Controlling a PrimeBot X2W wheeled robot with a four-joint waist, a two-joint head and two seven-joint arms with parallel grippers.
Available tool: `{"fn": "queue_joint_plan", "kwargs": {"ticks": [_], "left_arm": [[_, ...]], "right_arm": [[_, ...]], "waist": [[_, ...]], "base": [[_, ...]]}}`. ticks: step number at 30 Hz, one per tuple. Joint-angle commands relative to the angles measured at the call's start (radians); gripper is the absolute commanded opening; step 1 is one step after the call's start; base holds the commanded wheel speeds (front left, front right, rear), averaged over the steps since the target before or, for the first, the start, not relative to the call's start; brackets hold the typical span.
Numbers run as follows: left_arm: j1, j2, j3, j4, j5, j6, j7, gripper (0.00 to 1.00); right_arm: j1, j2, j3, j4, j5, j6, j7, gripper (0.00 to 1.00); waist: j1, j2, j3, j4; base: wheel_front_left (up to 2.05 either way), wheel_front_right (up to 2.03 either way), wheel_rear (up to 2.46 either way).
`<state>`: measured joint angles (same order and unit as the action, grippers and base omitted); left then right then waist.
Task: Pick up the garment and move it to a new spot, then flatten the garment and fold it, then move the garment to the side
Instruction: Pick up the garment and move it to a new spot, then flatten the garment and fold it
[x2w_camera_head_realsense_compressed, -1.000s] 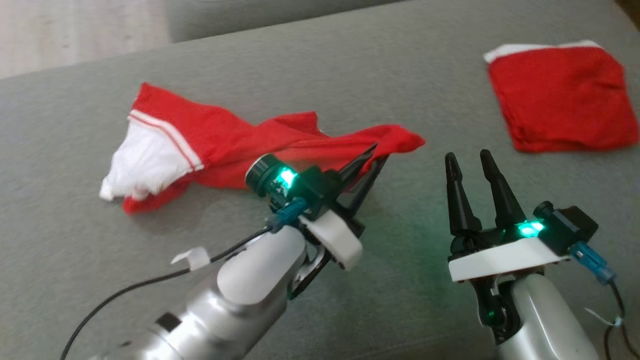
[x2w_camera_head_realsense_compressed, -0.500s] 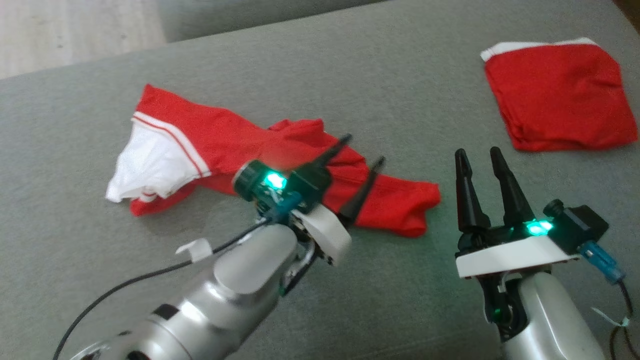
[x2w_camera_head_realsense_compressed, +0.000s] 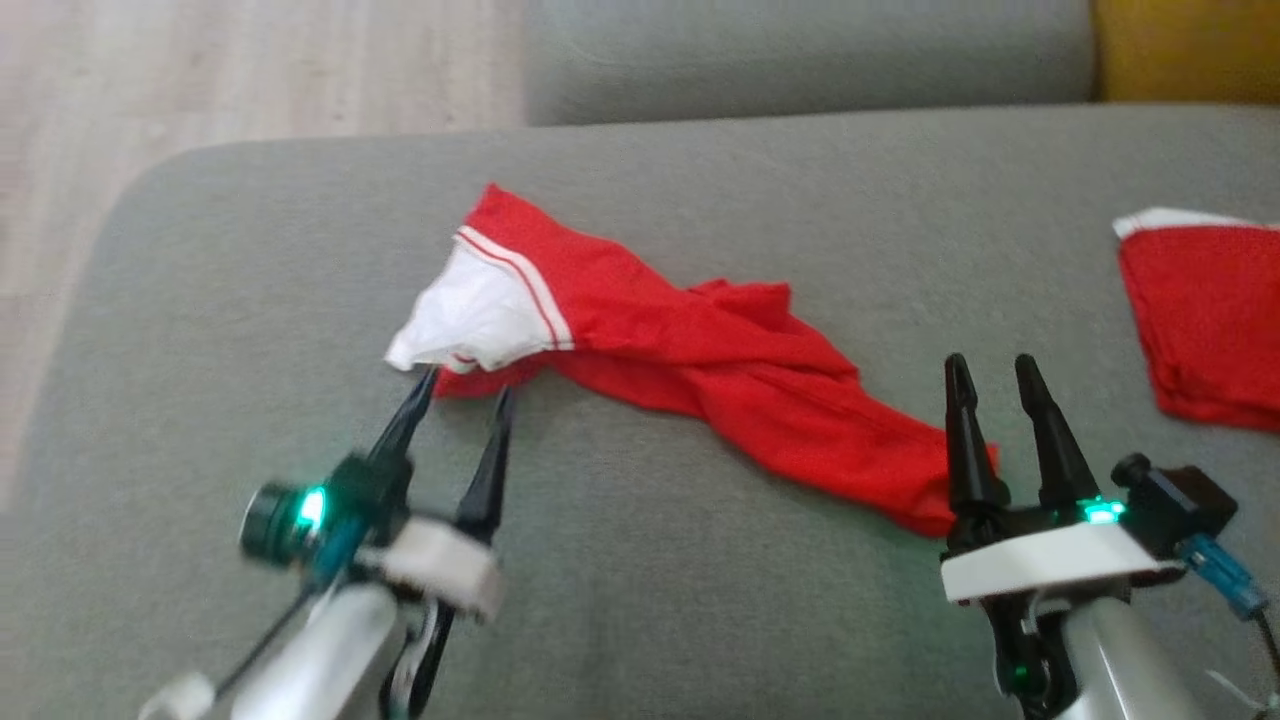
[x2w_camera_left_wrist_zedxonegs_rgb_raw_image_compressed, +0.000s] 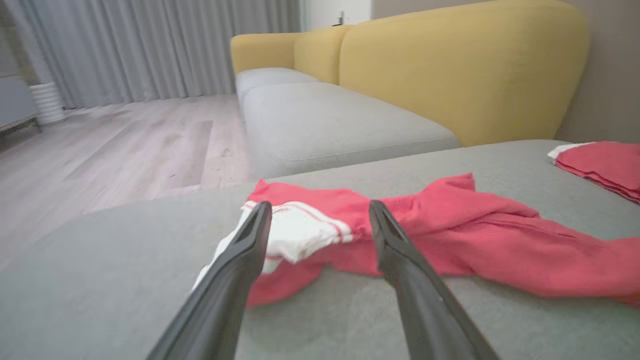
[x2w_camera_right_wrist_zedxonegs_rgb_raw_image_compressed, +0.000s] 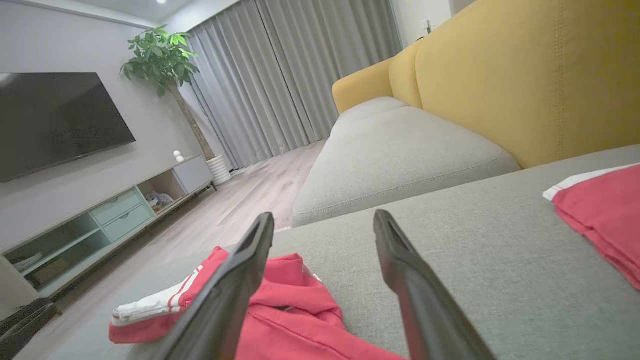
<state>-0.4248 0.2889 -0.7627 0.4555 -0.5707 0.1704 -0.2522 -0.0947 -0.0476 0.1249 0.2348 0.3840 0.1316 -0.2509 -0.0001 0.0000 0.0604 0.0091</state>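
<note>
The garment (x2w_camera_head_realsense_compressed: 700, 350), red with a white, red-striped end (x2w_camera_head_realsense_compressed: 480, 315), lies twisted across the grey sofa cushion (x2w_camera_head_realsense_compressed: 650, 600). My left gripper (x2w_camera_head_realsense_compressed: 466, 385) is open, its fingertips just short of the white end, nothing between them. In the left wrist view the left gripper (x2w_camera_left_wrist_zedxonegs_rgb_raw_image_compressed: 320, 205) frames that white end (x2w_camera_left_wrist_zedxonegs_rgb_raw_image_compressed: 300, 232) of the garment (x2w_camera_left_wrist_zedxonegs_rgb_raw_image_compressed: 475, 240). My right gripper (x2w_camera_head_realsense_compressed: 990, 362) is open and empty at the garment's other, lower right end. The right wrist view has the right gripper (x2w_camera_right_wrist_zedxonegs_rgb_raw_image_compressed: 324, 215) above the red garment (x2w_camera_right_wrist_zedxonegs_rgb_raw_image_compressed: 290, 310).
A second red garment (x2w_camera_head_realsense_compressed: 1210, 330), folded square with a white edge, lies at the cushion's right side, folded garment (x2w_camera_left_wrist_zedxonegs_rgb_raw_image_compressed: 600, 160), folded garment (x2w_camera_right_wrist_zedxonegs_rgb_raw_image_compressed: 600, 215). The yellow sofa back (x2w_camera_left_wrist_zedxonegs_rgb_raw_image_compressed: 450, 65) rises behind. Wooden floor (x2w_camera_head_realsense_compressed: 200, 80) lies beyond the cushion's left edge.
My left gripper opened and let go of the garment's red end, which dropped onto the cushion. It then swung left to the white end. The head camera shifted too.
</note>
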Motion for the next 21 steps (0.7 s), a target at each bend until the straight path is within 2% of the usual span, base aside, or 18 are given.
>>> {"fn": "queue_joint_plan", "kwargs": {"ticks": [1,4,10,15,21], "left_arm": [[-0.01,0.027,0.065,-0.055,0.014,0.016,-0.009,1.0],[0.101,0.033,0.109,-0.116,0.04,0.024,-0.009,1.0],[0.228,0.002,0.192,-0.176,0.073,0.023,-0.009,1.0],[0.231,-0.018,0.233,-0.174,0.112,0.002,-0.009,1.0],[0.167,-0.011,0.24,-0.145,0.18,-0.029,-0.009,1.0]], "right_arm": [[-0.013,-0.003,0.017,-0.028,-0.009,-0.001,-0.011,1.0],[0.007,-0.003,0.008,-0.018,-0.011,-0.001,-0.011,1.0],[0.024,-0.003,0.014,-0.008,-0.011,-0.001,-0.011,1.0],[0.012,-0.003,0.018,-0.01,-0.015,-0.001,-0.011,1.0],[-0.007,-0.003,0.019,-0.023,-0.022,-0.001,-0.011,1.0]], "waist": [[0.0001,0.0,-0.034,0.042],[0.0001,0.0,-0.043,0.065],[0.0001,0.0,-0.039,0.07],[0.0001,0.0,-0.013,0.048],[0.0001,0.0,0.046,0.019]], "base": [[0.0,0.0,0.0],[0.0,0.0,0.0],[0.0,0.0,0.0],[0.0,0.0,0.0],[0.0,0.0,0.0]]}}
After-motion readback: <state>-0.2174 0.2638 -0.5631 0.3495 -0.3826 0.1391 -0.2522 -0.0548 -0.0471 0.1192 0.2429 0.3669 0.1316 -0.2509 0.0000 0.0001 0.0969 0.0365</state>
